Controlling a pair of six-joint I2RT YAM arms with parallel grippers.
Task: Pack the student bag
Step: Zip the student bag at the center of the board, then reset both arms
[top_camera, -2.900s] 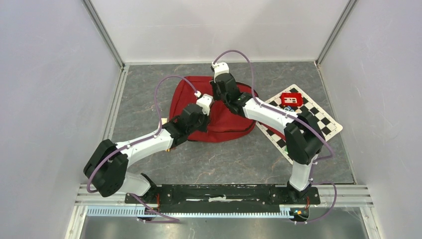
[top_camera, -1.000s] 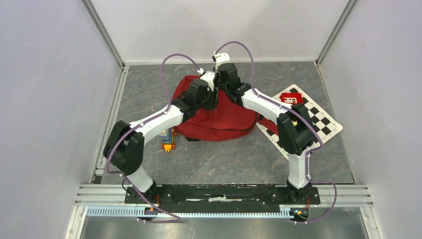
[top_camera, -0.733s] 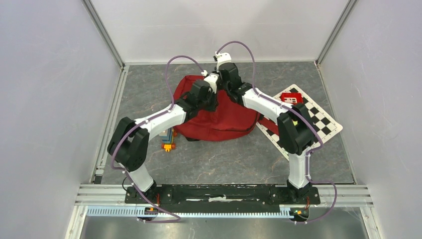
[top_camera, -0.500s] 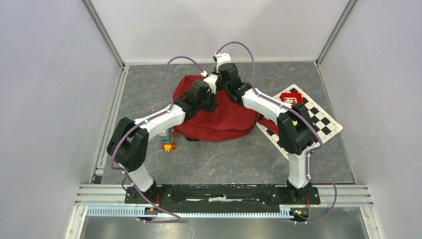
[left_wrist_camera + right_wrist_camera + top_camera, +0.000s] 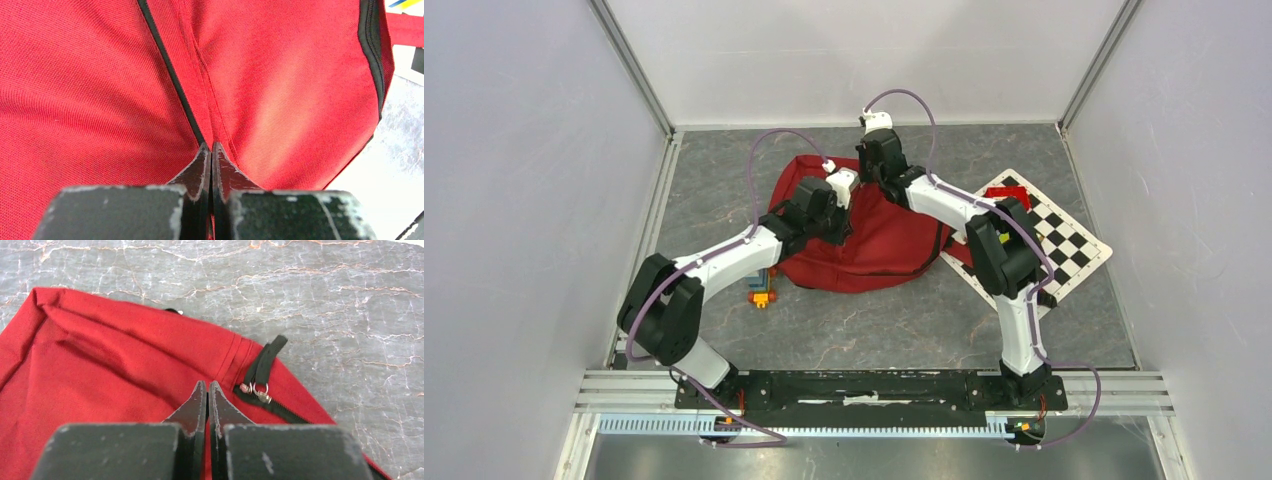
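The student bag [image 5: 874, 245], dark red fabric, lies flat in the middle of the table. My left gripper [image 5: 844, 205] is over its middle. In the left wrist view that gripper [image 5: 210, 146] is shut, pinching a ridge of bag fabric [image 5: 280, 90] beside a black zip line [image 5: 170, 75]. My right gripper [image 5: 876, 180] is at the bag's far edge. In the right wrist view it [image 5: 207, 385] is shut on a fold of the bag [image 5: 100, 370], just left of the silver zip pulls [image 5: 255, 389] and their black tab.
A black-and-white checkered board [image 5: 1069, 240] lies right of the bag, with a small red box [image 5: 1016, 195] on it, partly behind the right arm. A colourful block toy [image 5: 764, 290] sits by the bag's near left corner, beside the left forearm. Walls enclose the table.
My left gripper has gone from half open to shut on the bag, then drawn back towards me, and the bag's fabric has shifted with it. The right arm has moved slightly right.
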